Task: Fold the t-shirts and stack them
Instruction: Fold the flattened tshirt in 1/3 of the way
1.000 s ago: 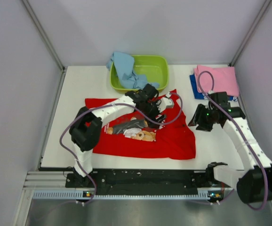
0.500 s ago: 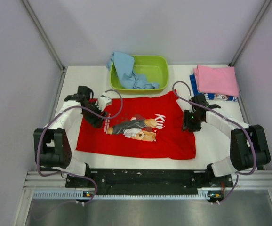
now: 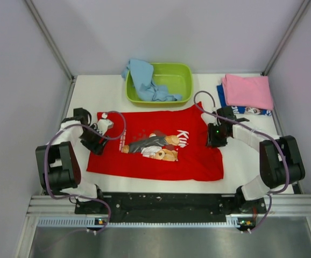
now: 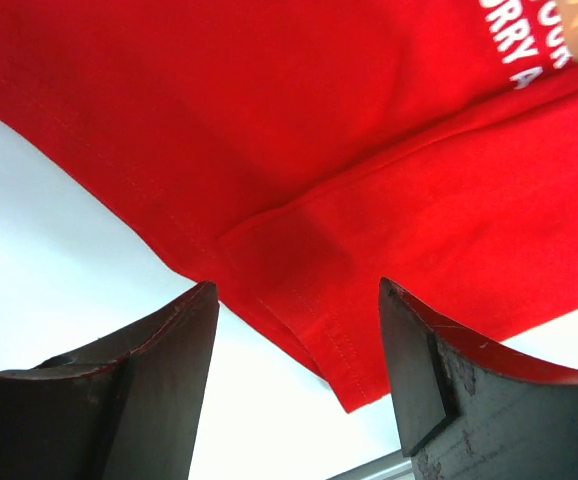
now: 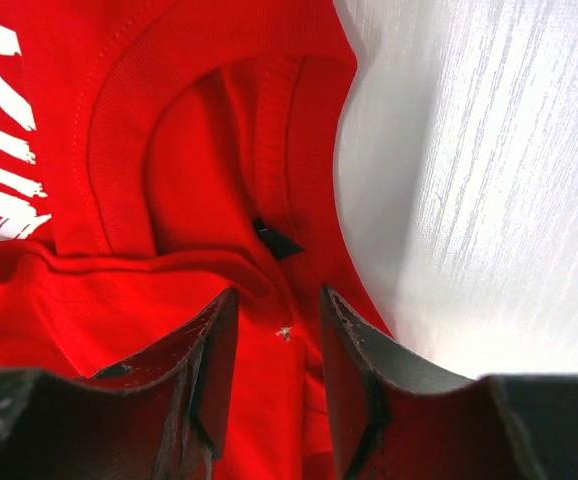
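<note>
The red t-shirt (image 3: 161,156) with teddy-bear print lies spread flat mid-table. My left gripper (image 3: 93,141) is open at the shirt's left edge. In the left wrist view its jaws (image 4: 294,300) straddle a hemmed corner of the red shirt (image 4: 299,250) without pinching it. My right gripper (image 3: 214,137) is open over the shirt's right edge, by the collar (image 5: 219,150). In the right wrist view its jaws (image 5: 277,305) stand a little apart over red cloth. A light blue t-shirt (image 3: 142,78) hangs over the basin. A folded pink t-shirt (image 3: 247,90) lies on a dark blue one (image 3: 221,99) at the back right.
The lime green basin (image 3: 185,67) stands at the back centre, just beyond the red shirt. White table (image 3: 241,161) shows right of the shirt and in a strip along its left side. Grey walls close in both sides and the back.
The left arm has swung from the shirt's middle out to its left edge. The red shirt now lies flat. The right arm has come down to the shirt's right edge.
</note>
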Available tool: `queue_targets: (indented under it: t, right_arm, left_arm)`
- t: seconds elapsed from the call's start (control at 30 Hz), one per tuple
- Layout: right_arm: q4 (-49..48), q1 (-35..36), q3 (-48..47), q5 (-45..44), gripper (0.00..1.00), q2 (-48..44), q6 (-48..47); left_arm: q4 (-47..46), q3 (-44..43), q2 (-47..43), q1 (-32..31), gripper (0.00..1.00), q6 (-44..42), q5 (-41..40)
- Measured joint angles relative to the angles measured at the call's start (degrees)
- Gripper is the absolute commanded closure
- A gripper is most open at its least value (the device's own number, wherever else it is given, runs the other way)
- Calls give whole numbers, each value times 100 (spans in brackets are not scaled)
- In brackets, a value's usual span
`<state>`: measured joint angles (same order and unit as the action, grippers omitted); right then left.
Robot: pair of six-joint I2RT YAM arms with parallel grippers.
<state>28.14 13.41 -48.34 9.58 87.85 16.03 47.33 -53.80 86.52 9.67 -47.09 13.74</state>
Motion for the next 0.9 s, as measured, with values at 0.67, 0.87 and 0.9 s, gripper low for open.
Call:
queue_targets:
  t: [0.67,0.87,0.9]
  right_arm:
    - [153,411,-409,-656,100,192,-72]
    - [234,411,-431,-988,100,-258,-192]
    - [232,411,-437,-1025,100,-391,-234]
  left_arm:
    - [-452,411,199,79,100,264,-140]
    - [-654,599,9,79,100,466,-280]
    - [-682,625,-17,79,100,492,-297]
